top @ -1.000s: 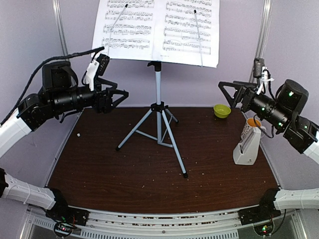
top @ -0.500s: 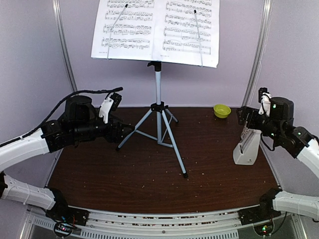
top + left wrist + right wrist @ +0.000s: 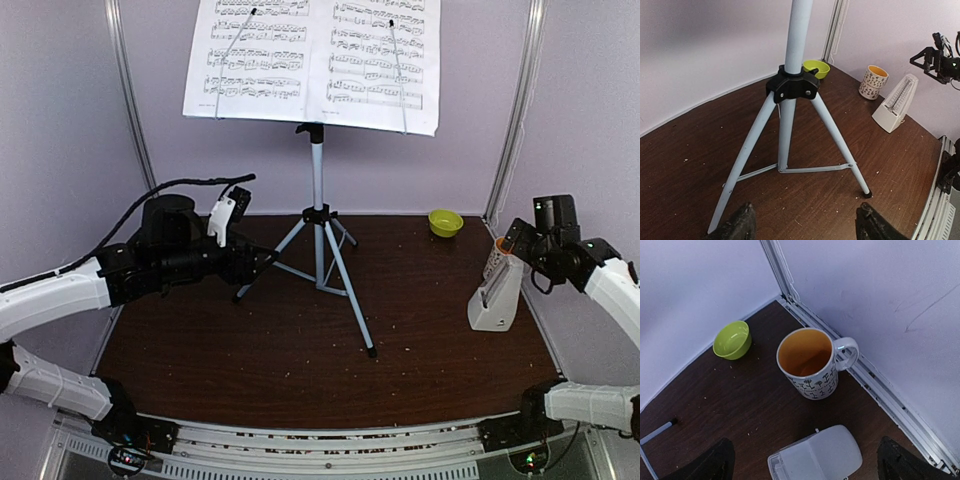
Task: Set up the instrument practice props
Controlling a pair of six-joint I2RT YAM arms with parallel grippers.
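**A:** Where are we? Take it from the left.

**B:** My left gripper [image 3: 802,229] hangs low over the dark brown wooden table [image 3: 300,350]. Its fingers are apart and there is nothing between them. Just ahead of the fingertips is the tall silver tripod music stand [image 3: 317,215], upright on all three legs. Its nearest leg is close to that hand but not touching.

**A:** And the pages?

**B:** They are high above that hand. The two white sheet-music pages [image 3: 255,55] lie side by side on the stand's desk, each under a thin wire retainer. I'd call that part done.

**A:** The right side?

**B:** My right gripper [image 3: 517,240] has its fingers spread wide and carries nothing. Just below it is the small white pyramid metronome [image 3: 497,295], upright on the table and well apart from the stand. Beyond the metronome from that hand is a white mug with an orange interior [image 3: 810,362]. Farther ahead sits a small yellow-green bowl [image 3: 445,222]. Neither is mine to set up.

**A:** So what's left?

**B:** Little, I think. All the props are in place and neither hand holds anything. I can't tell whether the metronome's cover should come off, or whether it belongs closer to the stand.
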